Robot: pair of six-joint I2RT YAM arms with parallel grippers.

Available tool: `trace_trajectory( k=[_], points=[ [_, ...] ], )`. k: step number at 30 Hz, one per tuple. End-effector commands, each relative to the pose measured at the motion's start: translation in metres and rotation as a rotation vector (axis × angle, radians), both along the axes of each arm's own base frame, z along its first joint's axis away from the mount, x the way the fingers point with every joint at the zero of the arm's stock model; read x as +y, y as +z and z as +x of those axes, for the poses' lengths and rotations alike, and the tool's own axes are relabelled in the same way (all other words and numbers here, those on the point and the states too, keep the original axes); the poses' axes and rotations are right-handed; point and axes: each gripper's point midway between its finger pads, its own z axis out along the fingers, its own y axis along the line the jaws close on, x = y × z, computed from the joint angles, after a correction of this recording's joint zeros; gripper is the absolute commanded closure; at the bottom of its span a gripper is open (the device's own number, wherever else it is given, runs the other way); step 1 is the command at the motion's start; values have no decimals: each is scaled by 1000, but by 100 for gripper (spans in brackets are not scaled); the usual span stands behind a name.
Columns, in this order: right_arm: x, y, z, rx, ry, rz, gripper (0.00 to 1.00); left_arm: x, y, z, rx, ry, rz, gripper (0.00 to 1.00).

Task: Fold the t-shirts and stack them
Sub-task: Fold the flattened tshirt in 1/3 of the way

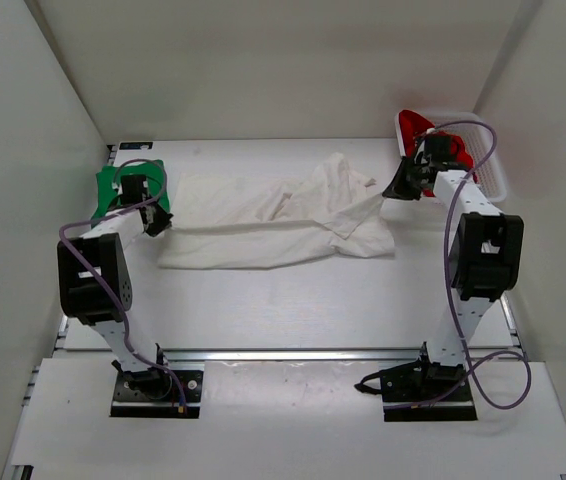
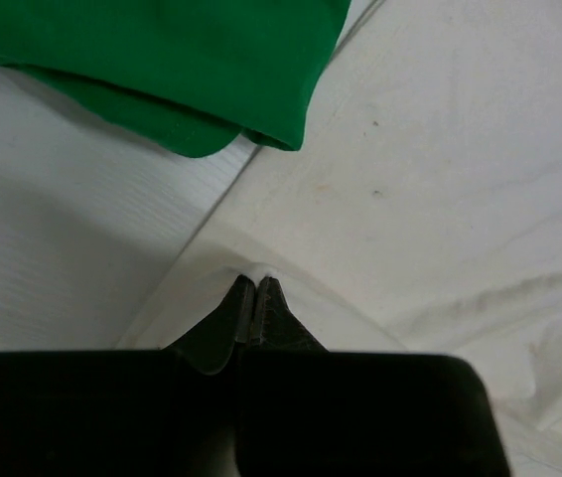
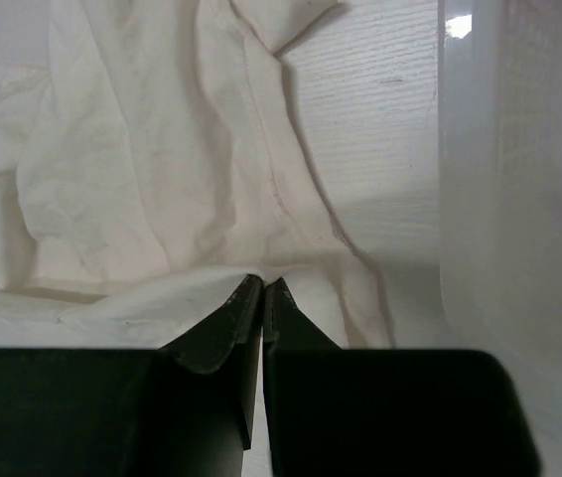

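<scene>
The white t-shirt (image 1: 273, 215) lies rumpled across the desk (image 1: 293, 300), one fold drawn taut because the left fingers (image 2: 273, 313) pinch its left edge and the right fingers (image 3: 279, 310) its right, probably stretching it flat for folding. The green t-shirt (image 1: 109, 184) sits folded far left; the red t-shirt (image 1: 415, 125) waits in the basket (image 1: 491, 180) far right.

The right tool (image 3: 262, 283) sits at the bottom of the view with its two black fingers pressed together. The edge of the shirt (image 3: 142, 169) rises up to the tips and is pinched there. The shirt is white and wrinkled and spreads away to the left over the bench (image 3: 370, 109). On the right stands the pale wall of a basket (image 3: 509, 179), just beside the cloth.
</scene>
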Motion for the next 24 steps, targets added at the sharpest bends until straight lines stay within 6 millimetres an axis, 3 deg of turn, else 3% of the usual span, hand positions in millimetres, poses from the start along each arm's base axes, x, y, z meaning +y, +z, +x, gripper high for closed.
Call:
trace_trajectory(
  k=[1,3,5,6,7,9,10,12,13,14,15,16,17,18,20,21,22,24],
  points=[
    [0,-1,14,-16,16,-49,100,15,13,5,-22,32,47,100],
    [3,-10,14,19,24,-58,100,15,12,1,-13,25,42,100],
    [1,-5,3,48,29,-68,100,13,37,-1,-87,23,24,100],
    [-1,2,-4,33,18,-82,99,13,36,-8,-97,29,29,100],
    [0,11,-4,-5,13,-87,100,12,53,-13,-145,41,39,100],
    [-1,33,-23,-53,1,-93,100,4,82,-13,-214,20,39,100],
    [-3,54,-33,-86,-8,-91,100,0,95,-18,-234,7,26,100],
    [1,55,-65,-75,1,-79,100,-10,112,-31,-271,-28,6,100],
    [1,57,-85,-79,4,-74,100,-13,105,-42,-248,-42,-3,100],
    [1,60,-96,-89,5,-82,100,-13,112,-53,-260,-39,-2,100],
    [2,58,-121,-98,14,-93,100,-17,112,-67,-272,-52,7,100],
    [3,57,-145,-114,16,-106,100,-15,96,-81,-243,-40,11,100],
    [6,69,-161,-159,18,-105,100,-20,89,-98,-239,-45,16,100],
    [7,49,-180,-113,24,-105,100,-19,95,-109,-262,-34,35,100],
    [13,47,-215,-141,39,-95,100,-20,78,-132,-220,-45,83,100],
    [13,37,-232,-116,38,-94,100,-17,72,-145,-186,-47,125,100],
    [13,28,-243,-85,41,-96,99,-16,76,-148,-199,-53,150,100],
    [14,20,-254,-65,32,-92,100,-17,55,-166,-133,-74,175,100]
  ],
)
